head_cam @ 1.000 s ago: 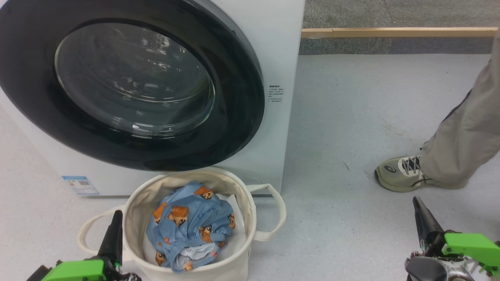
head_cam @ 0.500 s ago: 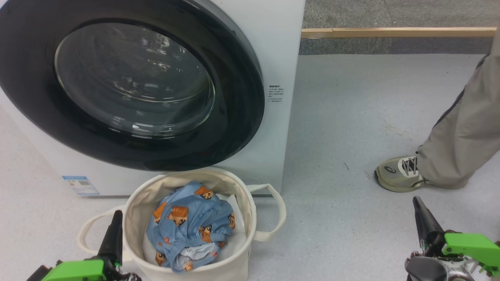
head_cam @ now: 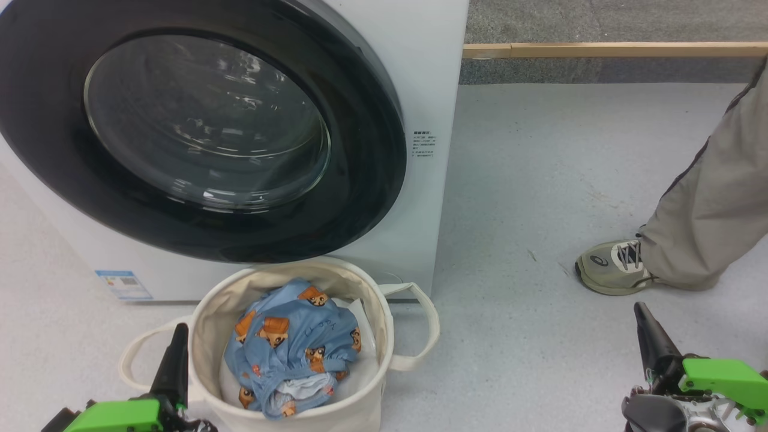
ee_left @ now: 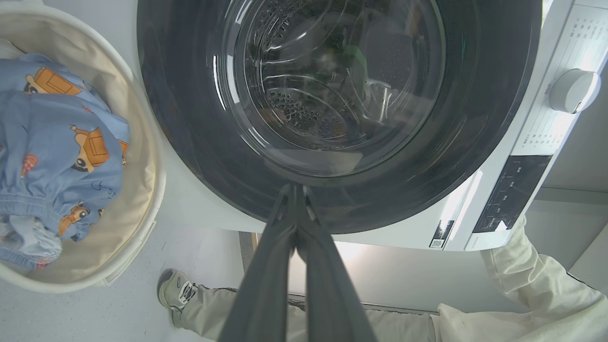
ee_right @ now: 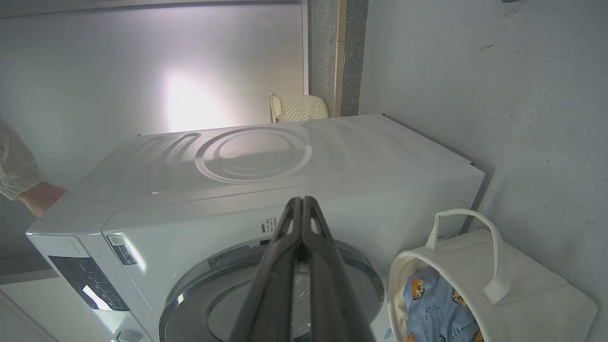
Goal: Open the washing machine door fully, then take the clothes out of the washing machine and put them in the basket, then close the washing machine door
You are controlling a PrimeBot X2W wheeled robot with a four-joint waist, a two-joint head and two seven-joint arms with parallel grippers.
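The washing machine door (head_cam: pixel 372 180), a black rim around clear glass, lies flush against the white washing machine (head_cam: pixel 432 90). Through the glass (ee_left: pixel 332 95) I see bare perforated drum. In front stands the cream basket (head_cam: pixel 384 312) with the light blue bear-print clothes (head_cam: pixel 294 345) bunched inside. My left gripper (head_cam: pixel 179 329) is shut with nothing in it, low beside the basket's left handle. Far right, over the floor, my right gripper (head_cam: pixel 641 307) is shut and holds nothing. The wrist views show the closed fingertips of the left gripper (ee_left: pixel 295 187) and the right gripper (ee_right: pixel 302 199).
A person stands at the right, a trouser leg and a grey shoe (head_cam: pixel 618 267) just beyond my right gripper. Their hand (ee_right: pixel 40 197) rests on the washer's top. A wooden strip (head_cam: pixel 600 49) runs along the far wall, and a woven hamper (ee_right: pixel 299 108) stands behind the washer.
The person's trouser leg has shifted a little at the right edge. Both grippers, the door, the basket and the clothes have stayed where they were.
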